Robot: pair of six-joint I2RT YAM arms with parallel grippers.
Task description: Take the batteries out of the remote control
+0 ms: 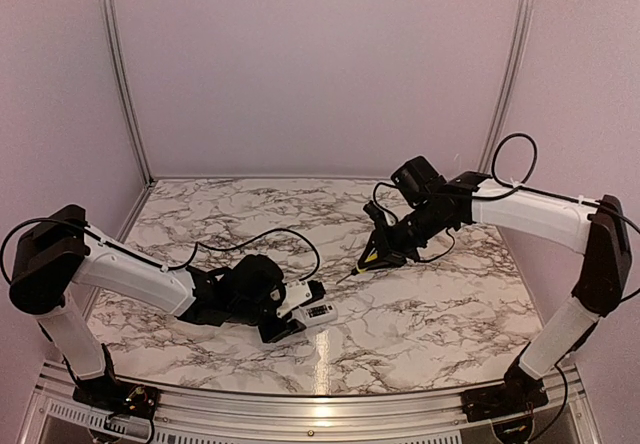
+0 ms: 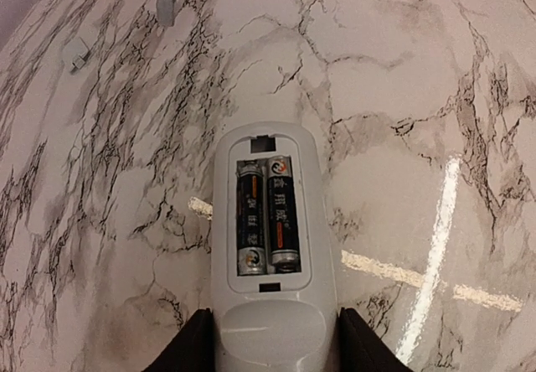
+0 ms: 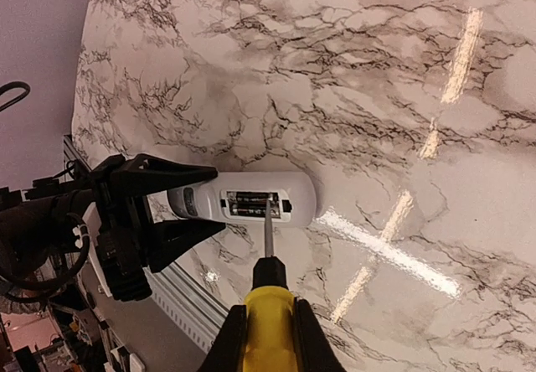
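The white remote control (image 2: 272,322) lies back-up on the marble table, its cover off. Two dark batteries (image 2: 267,214) sit side by side in the open compartment. My left gripper (image 2: 276,351) is shut on the remote's near end, one finger on each side. In the top view the remote (image 1: 316,313) sticks out of the left gripper (image 1: 290,316). My right gripper (image 3: 268,347) is shut on the yellow-handled screwdriver (image 3: 268,313), whose blade points toward the batteries (image 3: 251,203). In the top view the screwdriver (image 1: 373,258) hangs above the table, to the right of the remote and apart from it.
A small white plastic piece (image 2: 77,54) lies on the table (image 1: 420,314) beyond the remote, to its left. The metal rail (image 1: 300,409) runs along the table's near edge. Purple walls enclose the left, back and right.
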